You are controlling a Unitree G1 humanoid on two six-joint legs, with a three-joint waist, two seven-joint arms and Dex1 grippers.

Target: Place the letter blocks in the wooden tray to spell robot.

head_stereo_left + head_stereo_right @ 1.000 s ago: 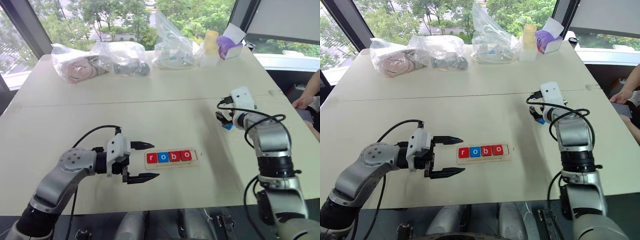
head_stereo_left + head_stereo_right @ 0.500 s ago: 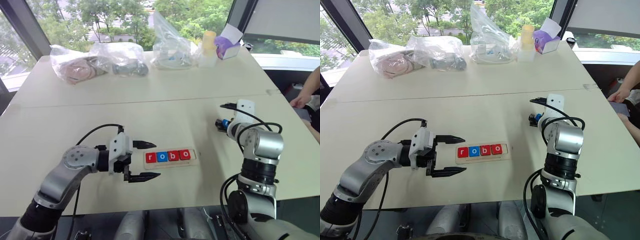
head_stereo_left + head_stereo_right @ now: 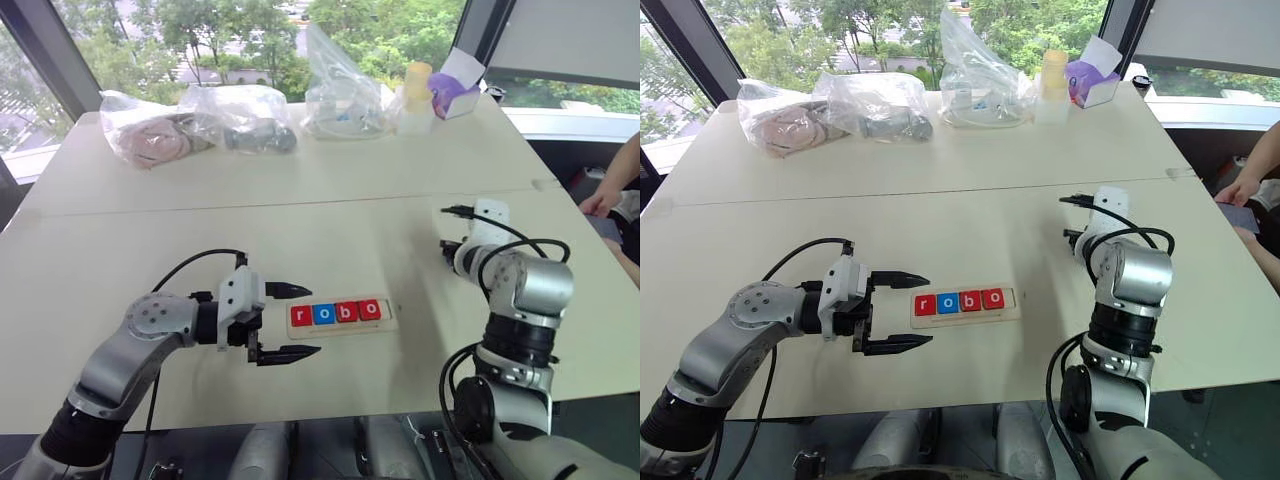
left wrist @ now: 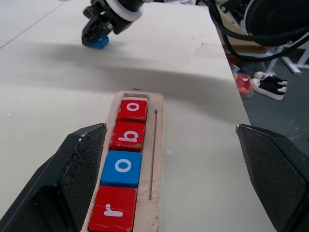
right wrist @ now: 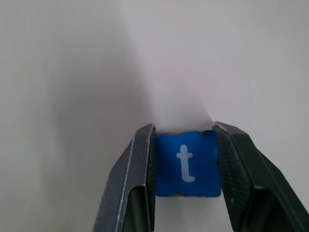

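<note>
**Right claw pinches the blue "t" block; four letters sit in the tray**

The right claw [image 5: 186, 169] is pressed onto the blue t block [image 5: 187, 163], one finger against each side, the white letter facing the wrist camera. In the left wrist view the block [image 4: 100, 42] sits low at the pale surface [image 3: 330, 215]; whether it rests on it or is just lifted cannot be told. This spot lies on the robot's right, well apart from the wooden tray [image 3: 388, 322].

The left claw [image 3: 285, 322] is spread wide, fingers pointing at the tray's left end, gripping nothing. The tray holds four letter blocks in a row: red r [image 4: 111, 209], blue o [image 4: 122, 167], red b [image 4: 128, 136], red o [image 4: 133, 109]. The space at the tray's right end is bare.

Along the far edge of the surface lie clear plastic bags [image 3: 200, 122], a pale bottle [image 3: 419, 95] and a purple box [image 3: 455, 92]. A person's arm [image 3: 615, 180] shows at the right edge.
</note>
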